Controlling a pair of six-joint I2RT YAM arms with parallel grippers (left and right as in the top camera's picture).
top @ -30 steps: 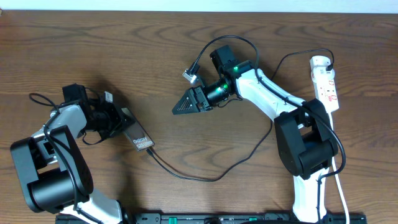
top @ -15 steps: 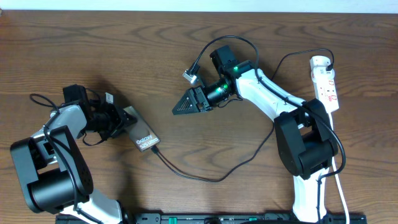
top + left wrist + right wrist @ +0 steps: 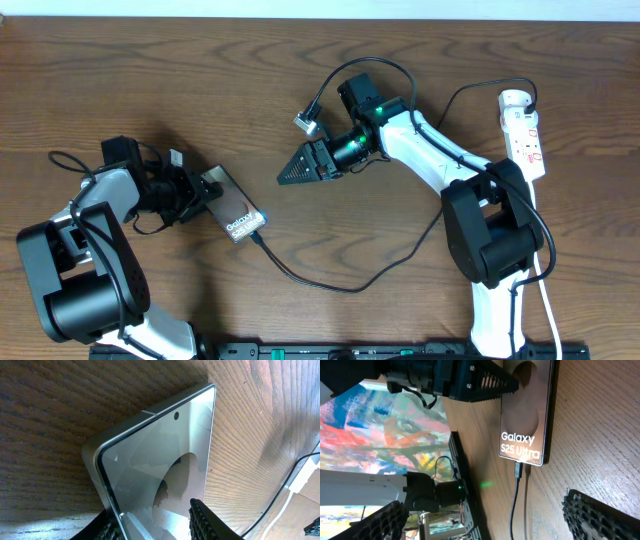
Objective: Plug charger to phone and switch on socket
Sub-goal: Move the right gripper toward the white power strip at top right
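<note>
**Socket Switch: Bearing From the Claws**

Find the phone [image 3: 235, 212] lying on the counter [image 3: 200, 80] at the left, long axis slanting from upper left to lower right in the overhead view. Note the charger [image 3: 330, 285] tip seated in the lower-right end, just below the lit "Galaxy" lettering in the right wrist view. Judge the plug-in step complete. Trace the black cable in a loop across the counter toward the right arm's base.

Read the left claw [image 3: 197, 195] as straddling the upper-left end of the phone, one finger on either side. Judge it slack, not clamped. Read the right claw [image 3: 290, 175] as spread wide, holding nothing, at mid-counter, aimed left toward the phone.

Locate the socket [image 3: 524, 130] at the far right, well apart from both claws. Note the long axis running near to far, rounded end farthest from the robot, red switch marks on the top face.

Assign the switch to the right arm, judged much the nearer. Expect a reversal of heading: socket to the right, opposite the present aim of the right claw. Approach from above and press on a switch mark.
</note>
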